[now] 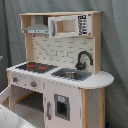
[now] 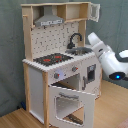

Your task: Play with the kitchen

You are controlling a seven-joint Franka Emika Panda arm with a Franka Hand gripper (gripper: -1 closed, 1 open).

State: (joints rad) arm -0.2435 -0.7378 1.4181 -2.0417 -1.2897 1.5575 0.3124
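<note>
Grey drape behind, wooden floor below. The kitchen stands upright on that floor, backed close to the drape, so all working parts face outward.

Oven door hangs swung out sideways in the second exterior view, leaving the lower compartment exposed — my guess is it was left that way for access. Upper cabinet door also stands ajar. Stovetop, sink and faucet sit along the kitchen's counter.

My arm reaches in from the second exterior view's right, near the sink end. Claw — not visible; cannot tell whether released or clenched.
</note>
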